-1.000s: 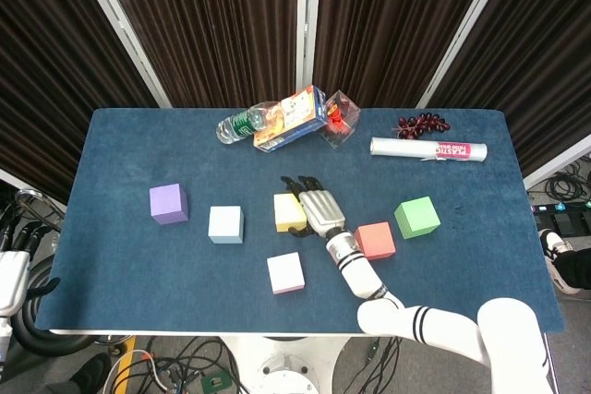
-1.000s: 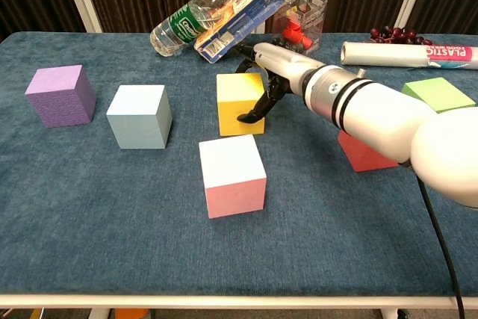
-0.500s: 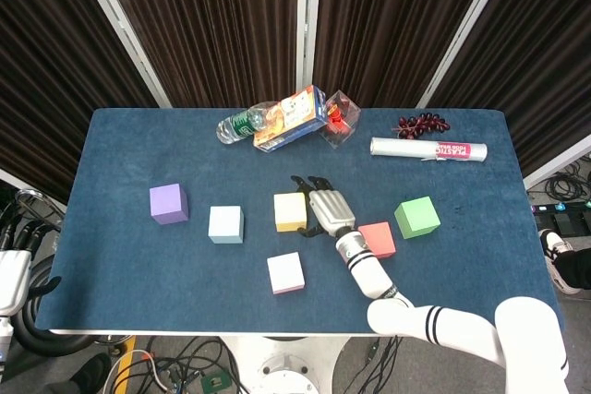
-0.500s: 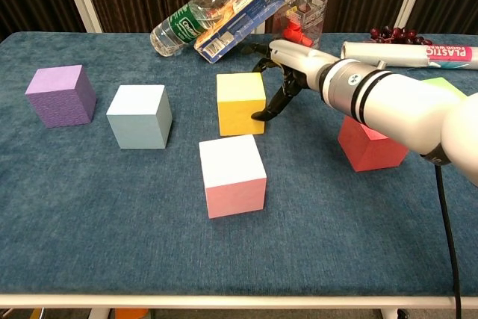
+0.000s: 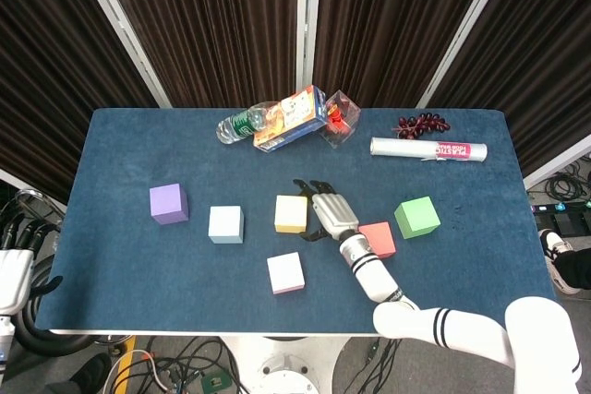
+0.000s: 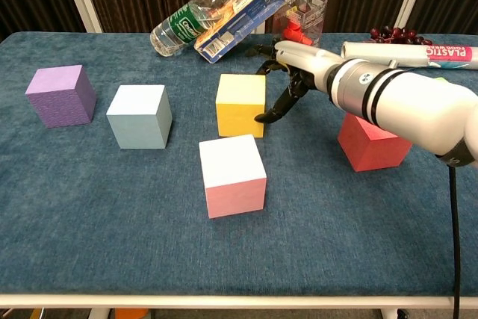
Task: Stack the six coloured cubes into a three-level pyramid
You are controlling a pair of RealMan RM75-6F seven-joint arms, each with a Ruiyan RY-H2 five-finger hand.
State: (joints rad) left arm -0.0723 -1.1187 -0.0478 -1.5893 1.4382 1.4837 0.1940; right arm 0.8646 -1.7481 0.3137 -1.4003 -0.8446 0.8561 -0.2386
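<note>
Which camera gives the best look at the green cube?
The head view: the green cube shows whole from above, standing apart to the right of the red cube. In the chest view the right arm hides nearly all of it, leaving barely a green sliver.

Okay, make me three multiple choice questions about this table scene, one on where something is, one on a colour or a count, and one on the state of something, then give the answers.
1. Which cube lies nearest the table's front edge?
A. purple B. pink C. green

2. How many cubes rest on top of another cube?
A. none B. one C. two

3. The right hand is
A. holding the red cube B. pressing the bottle C. holding nothing, beside the yellow cube

Answers:
1 B: the pink cube sits in front of the others.
2 A: all six rest on the table.
3 C: the right hand hangs beside the yellow cube, fingers apart, nothing in them.
</note>
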